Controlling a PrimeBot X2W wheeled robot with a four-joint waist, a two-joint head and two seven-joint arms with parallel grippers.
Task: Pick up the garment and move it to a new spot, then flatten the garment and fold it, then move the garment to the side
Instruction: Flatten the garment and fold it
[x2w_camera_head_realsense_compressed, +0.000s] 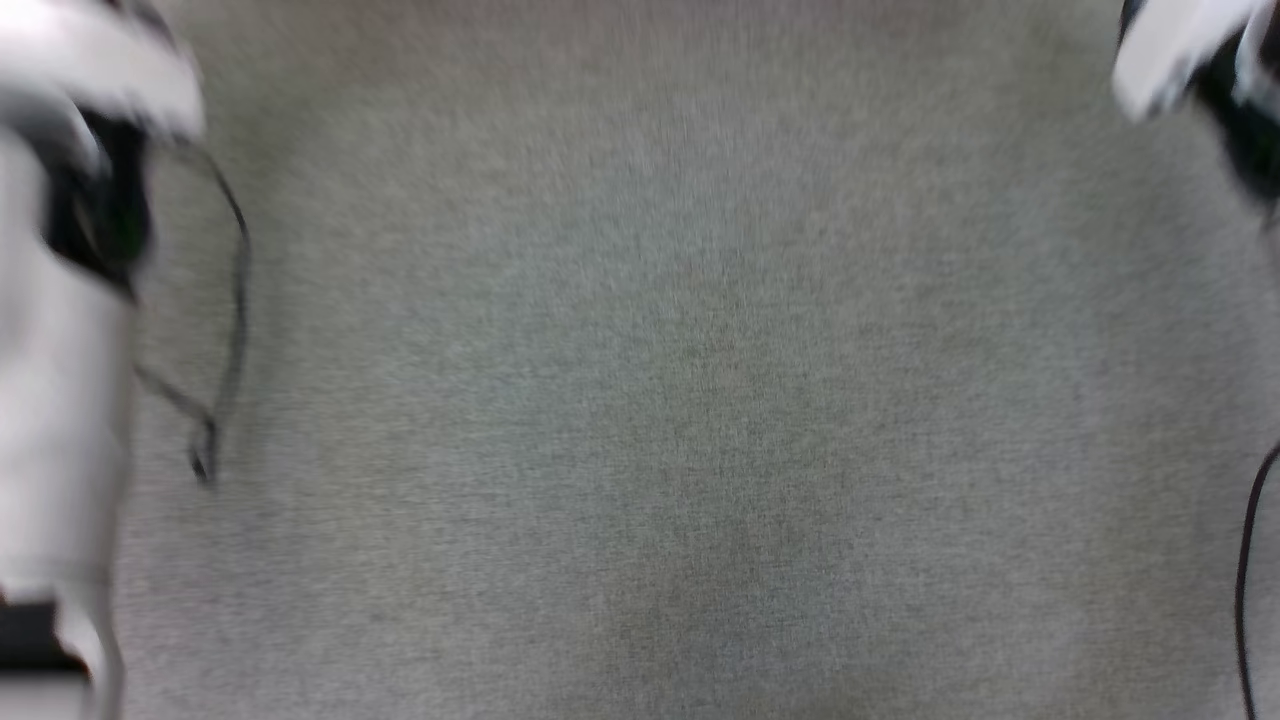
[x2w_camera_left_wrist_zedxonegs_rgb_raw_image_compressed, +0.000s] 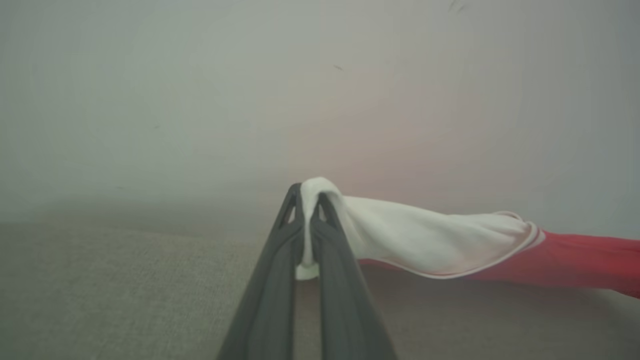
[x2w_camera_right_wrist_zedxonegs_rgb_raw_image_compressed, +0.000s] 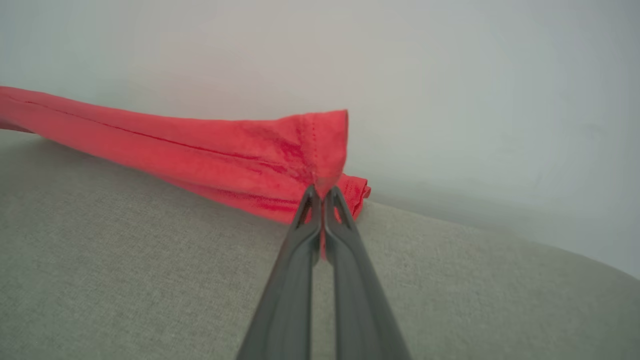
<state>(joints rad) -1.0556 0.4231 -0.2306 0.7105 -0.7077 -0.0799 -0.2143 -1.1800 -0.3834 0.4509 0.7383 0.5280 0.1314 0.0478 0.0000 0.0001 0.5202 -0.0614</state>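
1. The head view is smeared by blur. The grey worktop (x2w_camera_head_realsense_compressed: 680, 350) reads as soft woven cloth without sharp detail, and the frame cuts off its edges.
2. The pale left forearm (x2w_camera_head_realsense_compressed: 60, 400) is cropped at that view's left side and the right forearm (x2w_camera_head_realsense_compressed: 1170, 50) at its top right corner. A thin dark cable (x2w_camera_head_realsense_compressed: 235, 300) loops beside the left one.
3. In both wrist views, everything beyond the worktop's far edge is a pale haze. You cannot tell what stands there.
4. Your left claw (x2w_camera_left_wrist_zedxonegs_rgb_raw_image_compressed: 310, 192) has two long, matte dark fingers pinched together on the garment (x2w_camera_left_wrist_zedxonegs_rgb_raw_image_compressed: 575, 260), gripping its white sleeve (x2w_camera_left_wrist_zedxonegs_rgb_raw_image_compressed: 430, 240). A soft tuft bulges over the fingertips, and a small wad shows between the fingers lower down.
5. The sleeve is smooth and rounded, with a thin piped edge. It stretches from the claw toward the red body, which the frame cuts off at the right. A shadow lies on the worktop beneath it.
6. Your right claw (x2w_camera_right_wrist_zedxonegs_rgb_raw_image_compressed: 322, 189) is clamped on the red hem (x2w_camera_right_wrist_zedxonegs_rgb_raw_image_compressed: 320, 135). A creased flap with a dotted stitch line stands above the fingertips.
7. From that claw the red cloth runs away as a long folded band with a seam line, close to the worktop's far edge, and the frame cuts it off.
8. You cannot tell whether the band's lower fold touches the worktop.
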